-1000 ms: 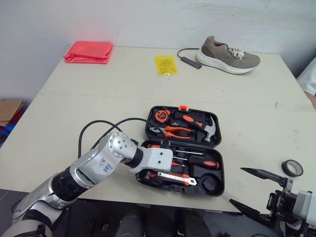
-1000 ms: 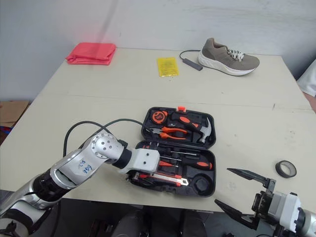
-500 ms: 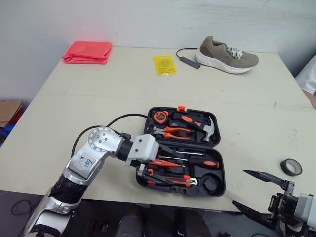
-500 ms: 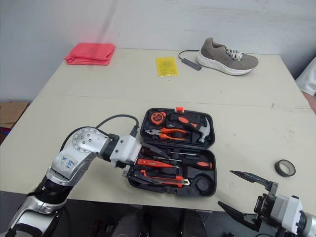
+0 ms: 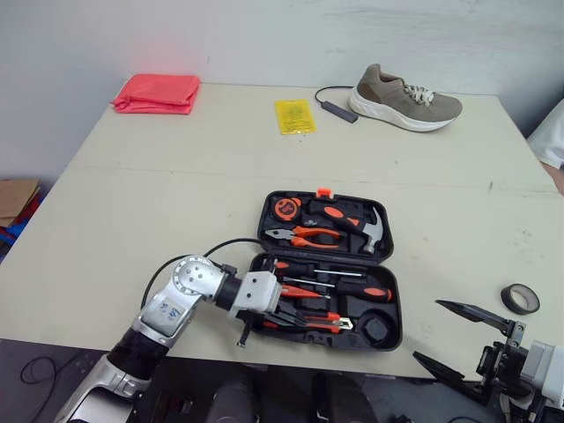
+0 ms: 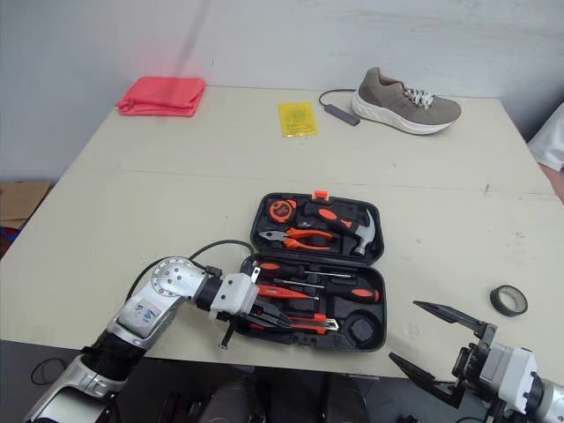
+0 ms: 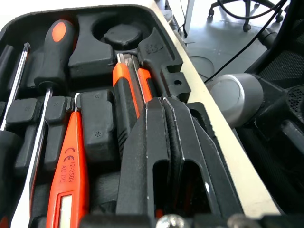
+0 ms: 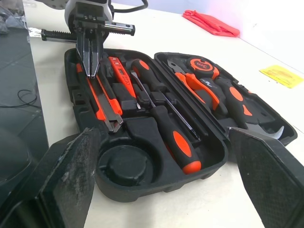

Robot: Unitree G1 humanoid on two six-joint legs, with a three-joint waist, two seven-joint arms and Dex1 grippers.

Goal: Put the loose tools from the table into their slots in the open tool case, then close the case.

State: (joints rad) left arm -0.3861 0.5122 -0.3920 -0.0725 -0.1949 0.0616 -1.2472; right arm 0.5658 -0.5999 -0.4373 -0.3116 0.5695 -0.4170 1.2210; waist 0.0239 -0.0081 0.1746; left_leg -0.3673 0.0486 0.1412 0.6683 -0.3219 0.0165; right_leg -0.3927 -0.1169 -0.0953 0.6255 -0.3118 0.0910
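- On the table [image 5: 176, 176] sits one open case [image 5: 396, 304]; one hammer [image 5: 370, 231], one pliers [image 5: 308, 233] and two screwdrivers [image 5: 363, 292] lie in slots.
- One tape roll [image 5: 522, 299] lies loose, right of the case.
- Left gripper [image 5: 300, 317]: pinched tight, in the case's near-left end.
- The left wrist view shows its fingers [image 7: 156, 142] over the knife [image 7: 124, 95].
- Right gripper [image 5: 426, 330]: spread wide, off the table's near edge.

Table [image 5: 176, 176]: open tool case [image 5: 394, 308], tape roll [image 5: 521, 299] near front; shoe [image 5: 405, 98], yellow packet [image 5: 296, 115], red cloth [image 5: 157, 92] behind.
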